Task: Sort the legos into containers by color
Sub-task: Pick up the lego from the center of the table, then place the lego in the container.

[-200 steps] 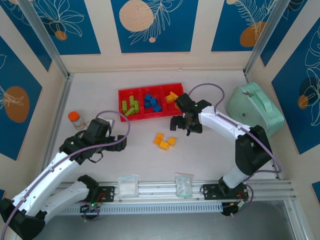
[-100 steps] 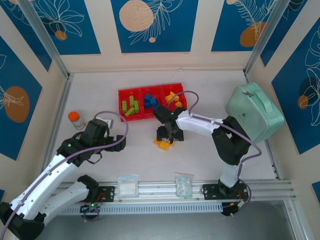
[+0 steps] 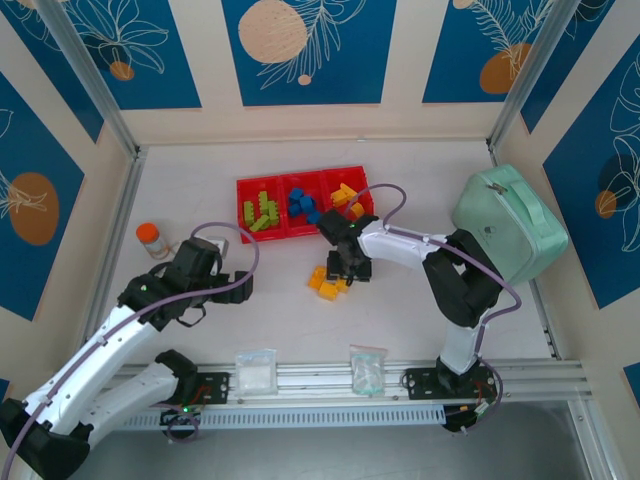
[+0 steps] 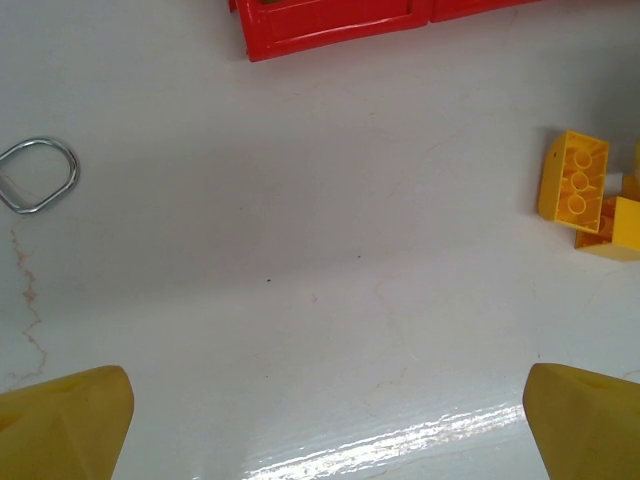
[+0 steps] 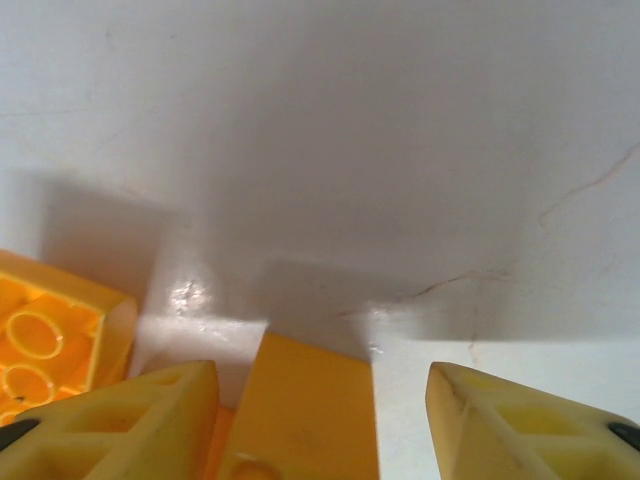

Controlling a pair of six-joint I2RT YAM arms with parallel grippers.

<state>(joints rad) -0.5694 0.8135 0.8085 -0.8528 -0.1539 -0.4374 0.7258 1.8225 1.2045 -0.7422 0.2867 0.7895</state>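
Right end effector [image 5: 322, 400] has swung back from the tray to the loose yellow bricks [image 3: 324, 284] on the desk [image 3: 290, 330]. Its jaws are narrowing, about half closed, with a finger on either side of one yellow brick [image 5: 305, 415]. A gap shows on one side, so it is not gripped yet. Left end effector [image 4: 320, 420] hangs wide open and empty off to the left. Beyond, the red tray [image 3: 243, 218] holds green bricks [image 3: 260, 212] on the left, blue bricks [image 3: 303, 206] in the middle and sorted yellow bricks [image 3: 346, 196] on the right. By the look of it, only these loose yellows remain.
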